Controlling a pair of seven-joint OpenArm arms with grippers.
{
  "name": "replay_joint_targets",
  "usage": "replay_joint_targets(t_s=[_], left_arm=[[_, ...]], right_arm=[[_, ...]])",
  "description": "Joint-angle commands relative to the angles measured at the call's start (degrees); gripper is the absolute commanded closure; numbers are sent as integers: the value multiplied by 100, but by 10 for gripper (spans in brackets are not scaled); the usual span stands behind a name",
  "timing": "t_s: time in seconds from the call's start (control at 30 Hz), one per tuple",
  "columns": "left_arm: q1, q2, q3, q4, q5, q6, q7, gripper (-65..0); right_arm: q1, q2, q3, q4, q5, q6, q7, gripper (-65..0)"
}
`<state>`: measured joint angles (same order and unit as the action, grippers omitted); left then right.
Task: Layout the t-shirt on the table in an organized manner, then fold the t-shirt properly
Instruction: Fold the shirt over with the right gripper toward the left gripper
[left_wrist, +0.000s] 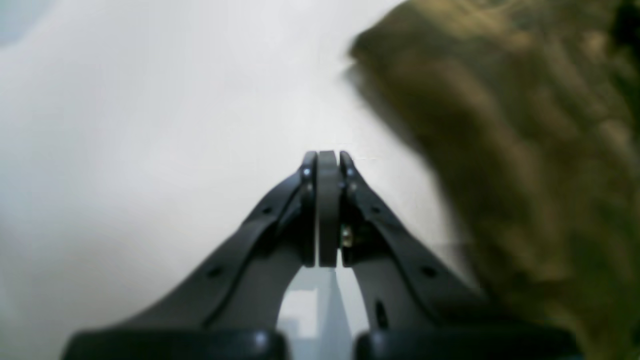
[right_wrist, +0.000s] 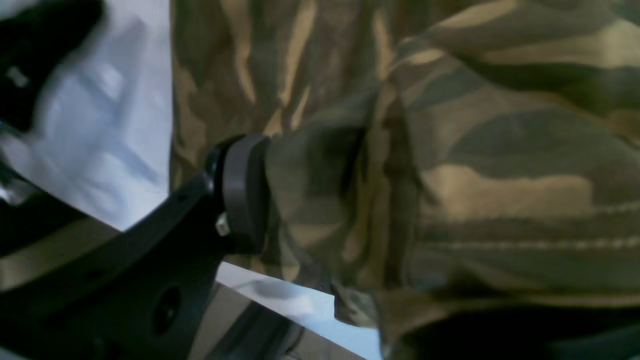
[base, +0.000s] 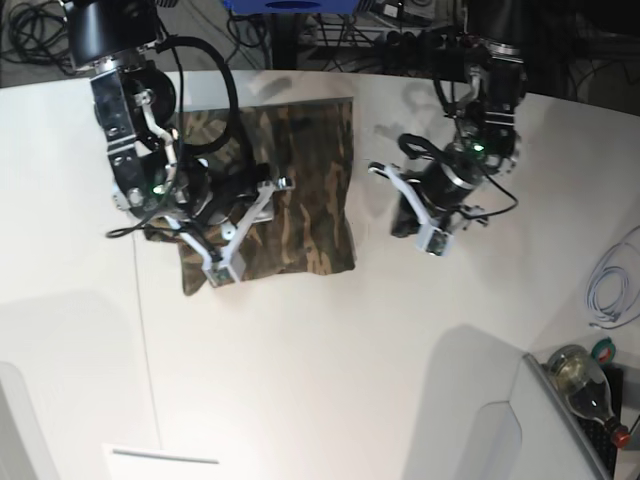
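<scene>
The camouflage t-shirt (base: 310, 190) lies roughly as a rectangle on the white table (base: 330, 350), toward the far left. My right gripper (base: 275, 185) hangs over the shirt's middle. In the right wrist view its jaws stand apart, and a bunched fold of the t-shirt (right_wrist: 500, 150) rests against the one visible finger pad (right_wrist: 245, 192). The other finger is hidden under cloth. My left gripper (left_wrist: 328, 155) is shut and empty over bare table (left_wrist: 150, 100), just beside the blurred edge of the t-shirt (left_wrist: 525, 125). In the base view the left gripper (base: 380, 170) sits right of the shirt.
A bottle (base: 580, 375) lies at the table's near right corner, beside a white cable (base: 610, 290). Black cables and stands crowd the back edge. A thin dark seam (base: 140, 330) runs down the table's left side.
</scene>
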<state>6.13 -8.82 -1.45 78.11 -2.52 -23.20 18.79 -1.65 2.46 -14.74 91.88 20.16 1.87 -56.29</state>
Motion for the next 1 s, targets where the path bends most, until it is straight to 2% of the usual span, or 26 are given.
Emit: replay_joint_targets(t_s=[0.0,0.17,0.33,0.43,0.57,0.77,0.93,0.97], left_arm=[[24,-98,-88,194,-60,-40,-63,0],[314,-643,-325,449,-60,-40,16,0],[604,-986,-562,449,-16,-40,16,0],[745,-1039,-782,449,-16,-40,16,0],[772,-1030,-1028,440,-16,-40,16,0],[833,-1030,-1248,422,-16,-40,16,0],[859,-1153,-1327,396,-24,-40,16,0],[921,-1153,-1415,378,-33,-40,-2,0]], right_arm=[[99,-39,-104,127,28,-33,95,-321],[205,-39,-517,92,-8,-103,104,-321],[495,-31,-1273,74,-8,-807,113,-320],[697,-31,-1765,-75,-8,-1062,78,-318],[829,-92,-2302,-278,-8,-1079,78,-317],[899,-198,-2891,-5,-8,-1088,16,-314],[767,-154,-2970,1129,-25,-1132,-916,-314],[697,-83,-2935,1463,-78,-1290,-1039,-314]])
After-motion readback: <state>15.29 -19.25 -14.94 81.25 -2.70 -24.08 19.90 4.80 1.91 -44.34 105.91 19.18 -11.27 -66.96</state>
